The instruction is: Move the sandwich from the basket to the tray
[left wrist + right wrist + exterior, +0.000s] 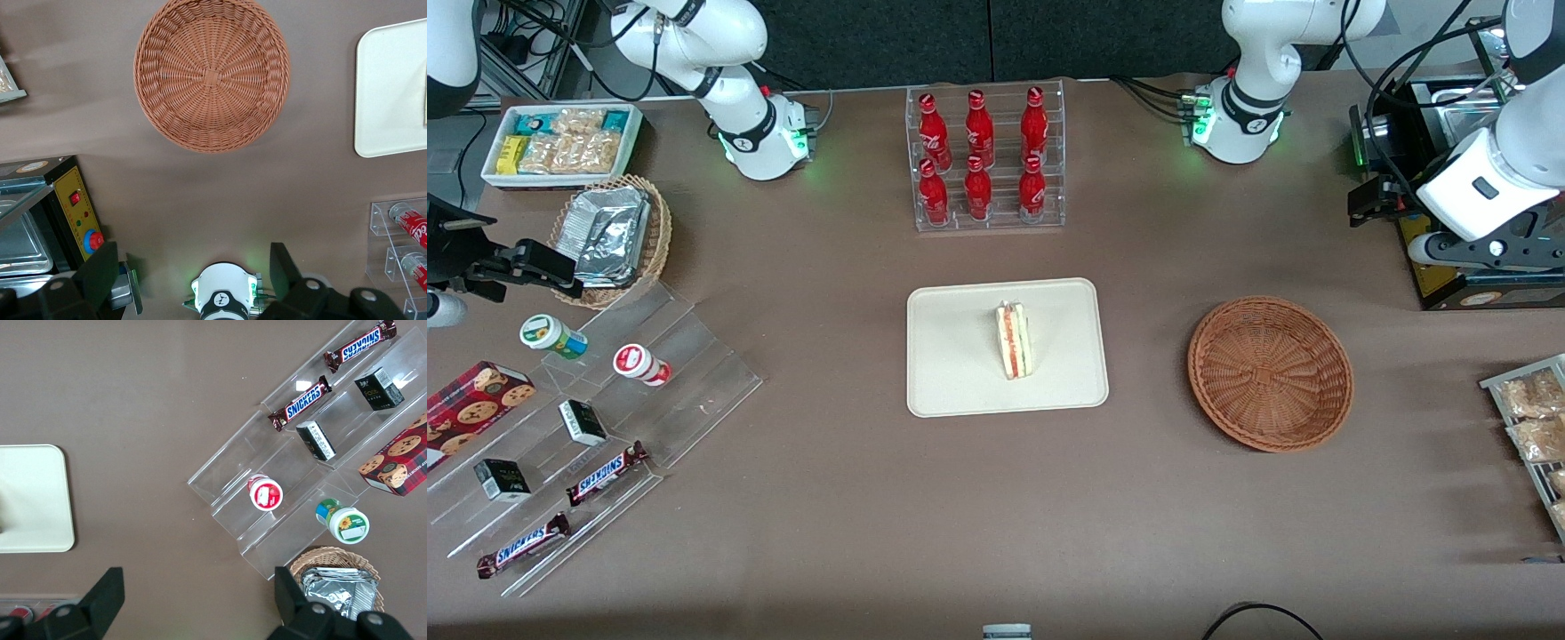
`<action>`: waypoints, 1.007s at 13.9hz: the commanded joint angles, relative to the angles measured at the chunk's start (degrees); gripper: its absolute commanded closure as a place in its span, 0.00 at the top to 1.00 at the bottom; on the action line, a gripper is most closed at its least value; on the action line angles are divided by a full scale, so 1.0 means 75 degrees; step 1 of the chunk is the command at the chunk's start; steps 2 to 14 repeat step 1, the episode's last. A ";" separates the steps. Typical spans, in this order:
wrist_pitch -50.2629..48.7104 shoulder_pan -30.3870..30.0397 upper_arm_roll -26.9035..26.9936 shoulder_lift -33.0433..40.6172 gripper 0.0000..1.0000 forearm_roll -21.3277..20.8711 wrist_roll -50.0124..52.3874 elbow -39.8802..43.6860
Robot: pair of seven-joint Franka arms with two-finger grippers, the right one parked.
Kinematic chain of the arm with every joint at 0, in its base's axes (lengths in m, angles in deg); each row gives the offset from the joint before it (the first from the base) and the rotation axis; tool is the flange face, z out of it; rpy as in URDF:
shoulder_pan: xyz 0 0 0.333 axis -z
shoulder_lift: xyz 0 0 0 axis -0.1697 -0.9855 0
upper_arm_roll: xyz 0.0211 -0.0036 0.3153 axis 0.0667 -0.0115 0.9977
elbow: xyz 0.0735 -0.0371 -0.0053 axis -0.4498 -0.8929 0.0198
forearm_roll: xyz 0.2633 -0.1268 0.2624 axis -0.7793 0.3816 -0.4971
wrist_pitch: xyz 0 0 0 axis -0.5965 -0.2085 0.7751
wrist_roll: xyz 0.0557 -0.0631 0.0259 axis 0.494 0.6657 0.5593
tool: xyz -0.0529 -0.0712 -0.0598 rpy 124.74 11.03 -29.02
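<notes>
The sandwich (1014,340), a pale wedge with red and green layers, stands on edge on the cream tray (960,356) in the middle of the table. The reddish-brown wicker basket (1270,372) sits beside the tray toward the working arm's end, with nothing in it. My left gripper (1371,197) hangs high over the table, farther from the front camera than the basket and next to a black appliance. In the left wrist view the gripper (193,257) is open with nothing between its fingers, and the basket (212,73) and a corner of the tray (390,87) show well clear of it.
A clear rack of red bottles (985,156) stands farther from the front camera than the tray. A black appliance with a yellow panel (1449,267) and a rack of snack bags (1534,427) sit at the working arm's end. An acrylic stand with snacks (605,418), a tan basket (659,237) and a white bin (560,142) lie toward the parked arm's end.
</notes>
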 commanded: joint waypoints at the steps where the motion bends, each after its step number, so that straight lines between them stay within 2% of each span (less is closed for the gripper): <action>1: -0.0065 -0.0136 -0.0112 -0.0134 1.00 -0.0106 0.0011 0.0264; 14: -0.0065 -0.0136 -0.0112 -0.0134 1.00 -0.0106 0.0011 0.0264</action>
